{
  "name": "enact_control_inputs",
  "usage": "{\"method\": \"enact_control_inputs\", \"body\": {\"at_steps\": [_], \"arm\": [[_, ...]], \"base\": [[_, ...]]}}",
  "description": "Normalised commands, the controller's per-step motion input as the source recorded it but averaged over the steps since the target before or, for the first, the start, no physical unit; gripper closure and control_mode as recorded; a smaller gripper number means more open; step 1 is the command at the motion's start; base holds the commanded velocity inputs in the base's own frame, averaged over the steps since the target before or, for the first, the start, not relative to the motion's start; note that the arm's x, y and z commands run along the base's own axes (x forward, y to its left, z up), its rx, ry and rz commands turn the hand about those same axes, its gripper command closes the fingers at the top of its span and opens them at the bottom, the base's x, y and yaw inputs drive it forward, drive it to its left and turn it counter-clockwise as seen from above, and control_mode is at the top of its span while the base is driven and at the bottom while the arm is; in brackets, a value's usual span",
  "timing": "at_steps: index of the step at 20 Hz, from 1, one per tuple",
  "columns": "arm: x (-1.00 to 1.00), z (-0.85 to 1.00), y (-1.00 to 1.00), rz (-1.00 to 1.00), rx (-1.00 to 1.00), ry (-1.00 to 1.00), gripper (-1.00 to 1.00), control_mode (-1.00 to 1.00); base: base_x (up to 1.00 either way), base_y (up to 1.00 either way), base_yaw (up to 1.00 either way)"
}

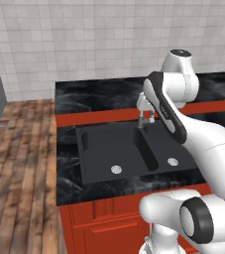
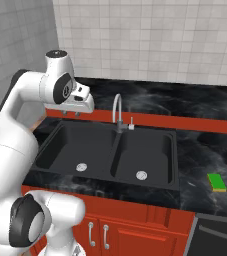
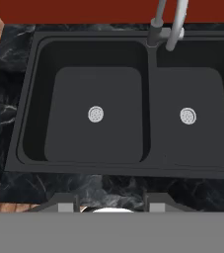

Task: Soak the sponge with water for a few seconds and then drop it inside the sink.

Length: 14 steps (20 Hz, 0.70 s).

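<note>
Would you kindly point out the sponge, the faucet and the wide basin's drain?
sponge point(image 2: 216, 182): right base view, green top face.
faucet point(image 2: 117, 107): right base view, curved neck.
wide basin's drain point(image 3: 96, 114): hand view, centre of silver disc.

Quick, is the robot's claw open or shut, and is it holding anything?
Gripper: shut, holding nothing; the sponge lies on the counter.

Even, flat rendered light; soft shadows, no glare; edges slightly soft, perhaps from low resolution.
</note>
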Motion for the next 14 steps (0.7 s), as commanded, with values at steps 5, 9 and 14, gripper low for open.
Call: {"method": "enact_control_inputs", "body": {"at_steps": [5,9,14], "arm": [[0.00,0.00,-0.01,0.00,0.00,0.01,-1.00,-1.00],[0.00,0.00,-0.10,0.00,0.00,0.00,-1.00,-1.00],[0.01,0.00,-0.37,0.00,0.00,0.00,-1.00,-1.00]], "base": [[0.00,0.00,0.00],[0.00,0.00,0.00],[0.00,0.00,0.00]]}}
